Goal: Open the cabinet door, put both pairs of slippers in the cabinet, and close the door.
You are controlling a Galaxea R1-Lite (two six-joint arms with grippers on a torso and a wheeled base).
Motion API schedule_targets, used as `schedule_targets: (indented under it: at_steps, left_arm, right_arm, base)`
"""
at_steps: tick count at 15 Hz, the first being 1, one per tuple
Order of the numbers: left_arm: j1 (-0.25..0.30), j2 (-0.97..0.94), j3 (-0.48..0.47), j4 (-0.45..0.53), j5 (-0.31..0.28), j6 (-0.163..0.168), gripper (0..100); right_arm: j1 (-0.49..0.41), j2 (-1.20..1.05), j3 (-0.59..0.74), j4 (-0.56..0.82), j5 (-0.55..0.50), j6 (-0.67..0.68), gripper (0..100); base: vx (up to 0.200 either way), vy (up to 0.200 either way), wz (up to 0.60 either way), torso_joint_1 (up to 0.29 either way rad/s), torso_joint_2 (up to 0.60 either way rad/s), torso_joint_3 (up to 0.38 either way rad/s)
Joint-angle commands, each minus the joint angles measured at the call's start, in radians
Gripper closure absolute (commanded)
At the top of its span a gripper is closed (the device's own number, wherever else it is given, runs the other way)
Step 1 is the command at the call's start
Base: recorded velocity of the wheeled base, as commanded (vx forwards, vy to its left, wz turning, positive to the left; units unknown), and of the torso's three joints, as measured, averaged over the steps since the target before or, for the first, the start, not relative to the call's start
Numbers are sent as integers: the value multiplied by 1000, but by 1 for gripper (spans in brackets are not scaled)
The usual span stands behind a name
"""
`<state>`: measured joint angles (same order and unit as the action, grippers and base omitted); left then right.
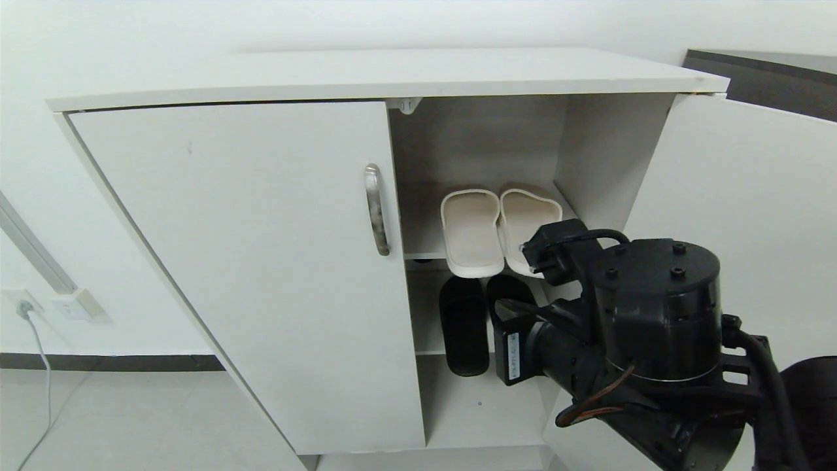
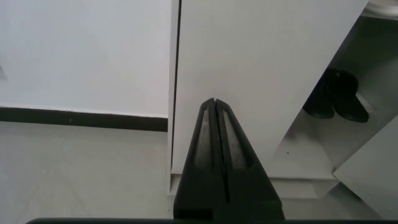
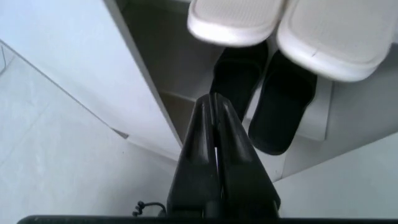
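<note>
- Cabinet (image 1: 392, 72), white, has its left door (image 1: 248, 275) shut and its right door (image 1: 739, 216) swung wide open, so the right-hand compartment is open to view.
- Right arm (image 1: 654, 307) is stretched out in front of that open compartment and covers part of its lower half.
- White slippers (image 1: 471, 229) lie side by side on the upper shelf (image 1: 418, 222), their near ends poking out over its front edge.
- Black slippers (image 1: 464, 327) lie side by side on the lower shelf (image 1: 425, 320), right under the white pair; one is half hidden behind the arm.
- Right gripper (image 3: 215, 99) has its jaws pressed together on nothing. It points toward the black pair and seems to stop just short of them, though the angle makes that hard to judge.
- Left gripper (image 2: 214, 106) also has its jaws together and empty, held low and facing the shut left door.
- Handle (image 1: 376, 209), a curved metal bar, runs upright along the left door's edge next to the opening.
</note>
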<state>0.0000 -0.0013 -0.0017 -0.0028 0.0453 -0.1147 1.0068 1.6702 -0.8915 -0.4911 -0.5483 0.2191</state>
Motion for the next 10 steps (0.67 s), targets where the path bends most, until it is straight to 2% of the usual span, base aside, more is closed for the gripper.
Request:
schedule_targets:
  at_steps: [1, 10]
  left_arm:
    - [0, 1, 0, 0, 1, 0, 100]
    - [0, 1, 0, 0, 1, 0, 100]
  right_arm:
    - [6, 16, 3, -3, -1, 0, 100]
    - [4, 28, 16, -24, -10, -1, 100]
  base:
    - [-200, 0, 0, -2, 2, 2]
    - [-200, 0, 0, 2, 3, 1]
